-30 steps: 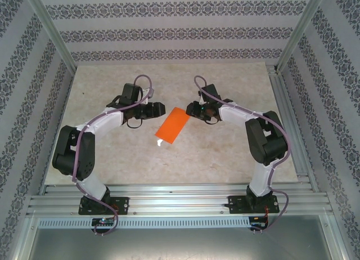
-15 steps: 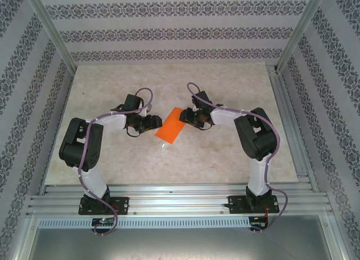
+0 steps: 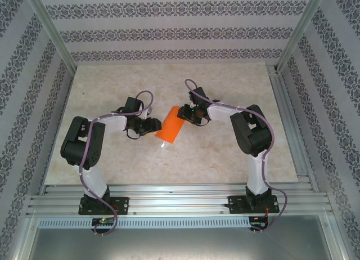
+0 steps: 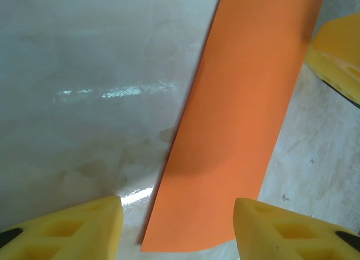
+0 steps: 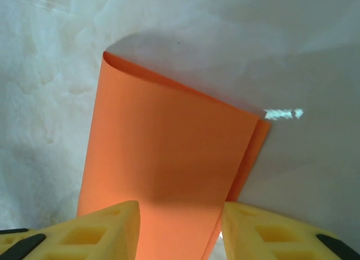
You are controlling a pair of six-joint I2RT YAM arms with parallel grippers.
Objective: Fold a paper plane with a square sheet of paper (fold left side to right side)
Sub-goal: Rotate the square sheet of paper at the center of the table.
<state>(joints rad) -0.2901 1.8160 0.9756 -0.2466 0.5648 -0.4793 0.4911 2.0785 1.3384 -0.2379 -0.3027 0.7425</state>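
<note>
Folded paper (image 3: 170, 126) lies flat on the table (image 3: 225, 153). Left gripper (image 3: 153, 125) and right gripper (image 3: 183, 112), jaws spread, straddle its opposite ends.

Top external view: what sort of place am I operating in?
Probably a lab robot cell: a marble-look tabletop boxed in by patterned wall panels, with aluminium posts at the corners and rails along the near edge.
</note>
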